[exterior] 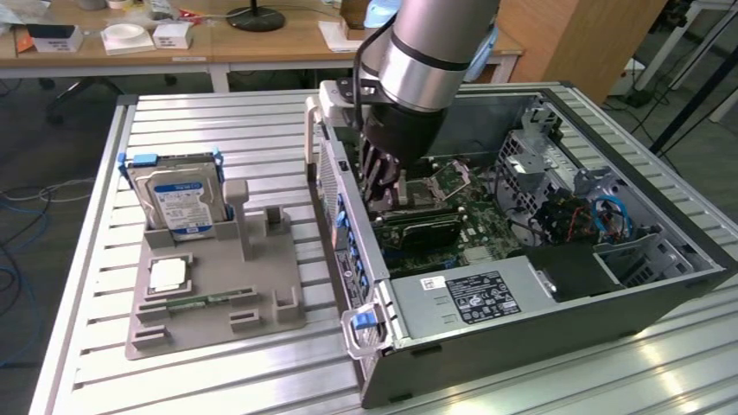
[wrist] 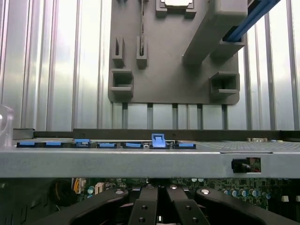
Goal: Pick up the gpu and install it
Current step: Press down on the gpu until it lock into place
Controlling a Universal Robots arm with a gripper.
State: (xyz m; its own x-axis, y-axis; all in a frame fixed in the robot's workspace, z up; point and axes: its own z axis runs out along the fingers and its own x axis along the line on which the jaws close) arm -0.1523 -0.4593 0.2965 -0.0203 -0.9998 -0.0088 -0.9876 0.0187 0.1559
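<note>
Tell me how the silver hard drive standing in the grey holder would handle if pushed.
Probably stiff and heavy for its size: the hard drive looks metal-cased. Standing on edge in the grey holder, it might tip if shoved sideways.

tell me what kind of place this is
Probably a robotics lab or workshop bench: an open computer case lies on a slatted aluminium table, a grey parts holder carries a hard drive, and cluttered desks stand behind.
</note>
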